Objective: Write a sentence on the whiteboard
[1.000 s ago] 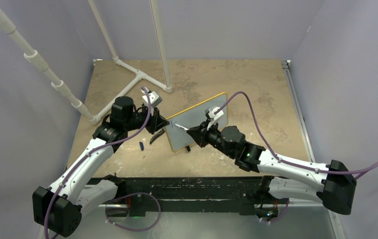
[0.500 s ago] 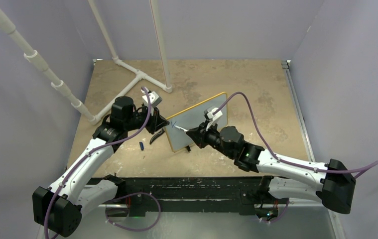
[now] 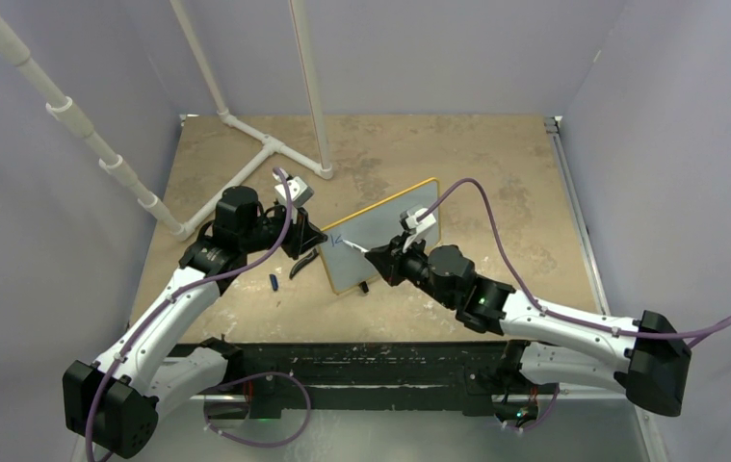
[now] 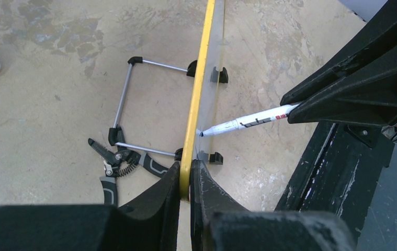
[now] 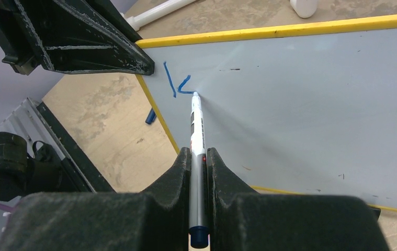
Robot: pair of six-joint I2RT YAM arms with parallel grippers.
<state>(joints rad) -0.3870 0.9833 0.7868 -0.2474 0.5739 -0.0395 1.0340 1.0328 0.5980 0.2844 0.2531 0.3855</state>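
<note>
My left claw (image 4: 184,170) pinched whiteboard (image 5: 316,115) edge, bracing it; right claw (image 5: 198,157) gripped marker (image 5: 196,120), tip at sentence (image 5: 171,81) start.

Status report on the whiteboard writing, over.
Left gripper shut on whiteboard frame. Right gripper shut on marker, tip touching board. Sentence: only first blue strokes. Pliers behind board, not in the way.

Blue strokes (image 5: 170,79) at upper left of the whiteboard (image 5: 316,104) form one unfinished letter, likely a "k". Print on the marker (image 5: 197,125) is too small to read.
</note>
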